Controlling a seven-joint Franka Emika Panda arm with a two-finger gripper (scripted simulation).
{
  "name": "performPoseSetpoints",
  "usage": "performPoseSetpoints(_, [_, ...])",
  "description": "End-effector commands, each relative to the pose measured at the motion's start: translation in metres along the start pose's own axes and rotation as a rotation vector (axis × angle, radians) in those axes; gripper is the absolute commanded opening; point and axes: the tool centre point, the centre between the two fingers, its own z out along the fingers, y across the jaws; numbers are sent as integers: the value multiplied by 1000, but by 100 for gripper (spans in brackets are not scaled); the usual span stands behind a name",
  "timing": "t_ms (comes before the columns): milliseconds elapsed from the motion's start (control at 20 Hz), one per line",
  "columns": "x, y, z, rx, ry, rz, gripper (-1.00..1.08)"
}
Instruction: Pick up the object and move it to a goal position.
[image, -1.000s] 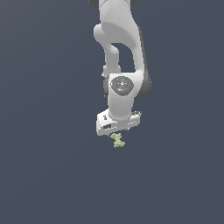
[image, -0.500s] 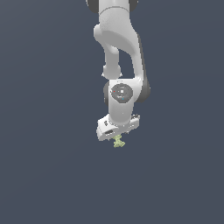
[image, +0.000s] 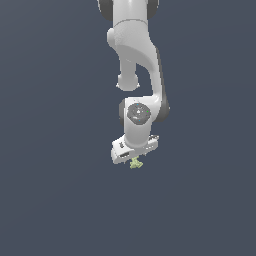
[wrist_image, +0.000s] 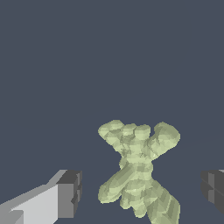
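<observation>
The object (image: 135, 163) is a tiny pale yellow-green lumpy bone-like piece on the dark floor, showing just under the white gripper (image: 134, 159) in the exterior view. In the wrist view the object (wrist_image: 138, 168) lies between the two dark fingertips (wrist_image: 70, 192), with a clear gap on each side. The gripper (wrist_image: 142, 190) is open and straddles the object without touching it. In the exterior view the hand hides the fingers and part of the object.
The white arm (image: 137, 60) comes down from the top of the exterior view. Around it there is only flat dark grey-blue floor (image: 55, 190). No goal marker shows.
The gripper has come down over the object; less of the piece shows below the hand than one second ago. The object has not moved.
</observation>
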Motion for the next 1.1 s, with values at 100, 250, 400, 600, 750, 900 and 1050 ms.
performPoseSetpoints(100, [0,0,19,0,0,-2,100])
performPoseSetpoints(250, [1,0,23,0,0,-2,100])
performPoseSetpoints(400, [1,0,23,0,0,-2,-100])
performPoseSetpoints(600, [1,0,23,0,0,-2,-100])
performPoseSetpoints(750, [1,0,23,0,0,-2,-100])
performPoseSetpoints(900, [1,0,22,0,0,-2,-100])
performPoseSetpoints(1050, [-1,-2,20,0,0,-2,-100])
